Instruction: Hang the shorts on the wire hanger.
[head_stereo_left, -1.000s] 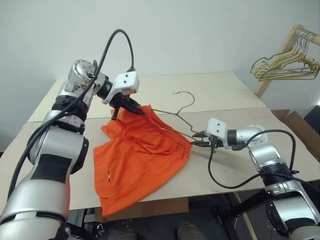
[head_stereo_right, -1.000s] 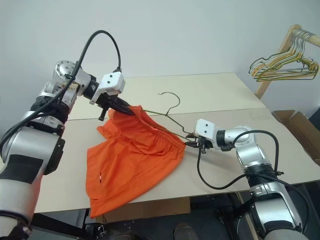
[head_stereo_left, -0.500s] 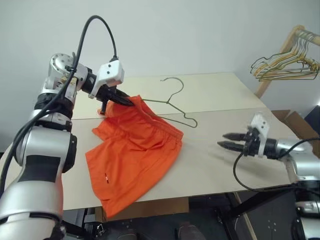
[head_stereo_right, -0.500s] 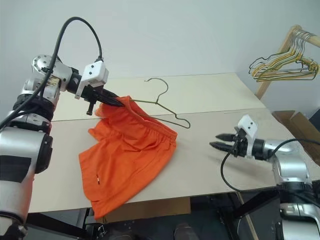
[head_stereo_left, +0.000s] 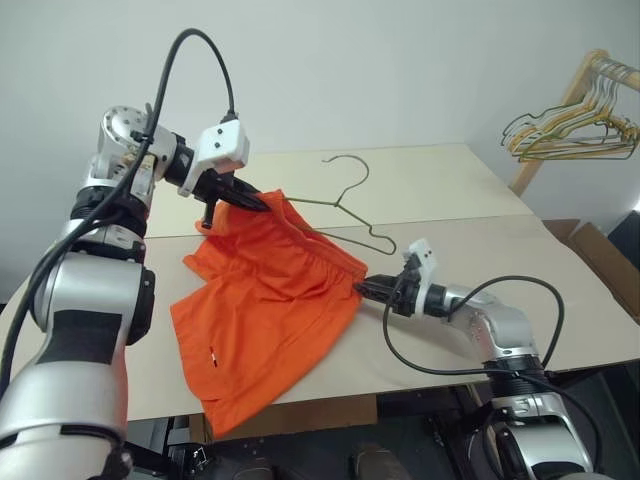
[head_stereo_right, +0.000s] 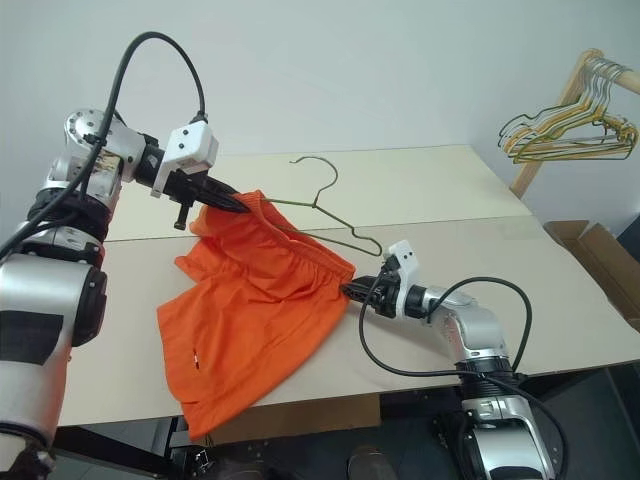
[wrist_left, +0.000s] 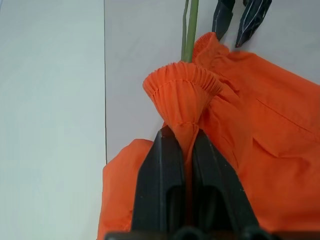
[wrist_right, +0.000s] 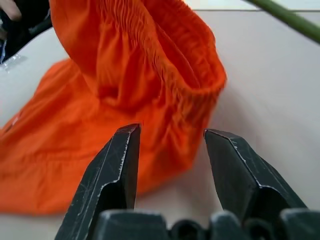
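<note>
The orange shorts (head_stereo_left: 270, 300) lie crumpled on the table, one side of the waistband lifted. My left gripper (head_stereo_left: 247, 201) is shut on that raised, gathered waistband (wrist_left: 182, 87). The wire hanger (head_stereo_left: 338, 204) is held up off the table, with one arm running inside the waistband beside my left gripper and its hook pointing away. My right gripper (head_stereo_left: 362, 290) is low over the table at the near right corner of the waistband. Its fingers (wrist_right: 125, 160) stand open with nothing between them, and the fabric lies just beyond their tips.
The two-part beige table (head_stereo_left: 450, 190) has a seam running across it. A wooden rack (head_stereo_left: 560, 110) with several wire hangers (head_stereo_left: 575, 135) stands at the far right. A cardboard box (head_stereo_left: 600, 250) sits below it, beside the table's right edge.
My right gripper left the hanger's end, swung out to the right, then came back to the waistband's corner, open. The left gripper pulled the waistband and hanger slightly left.
</note>
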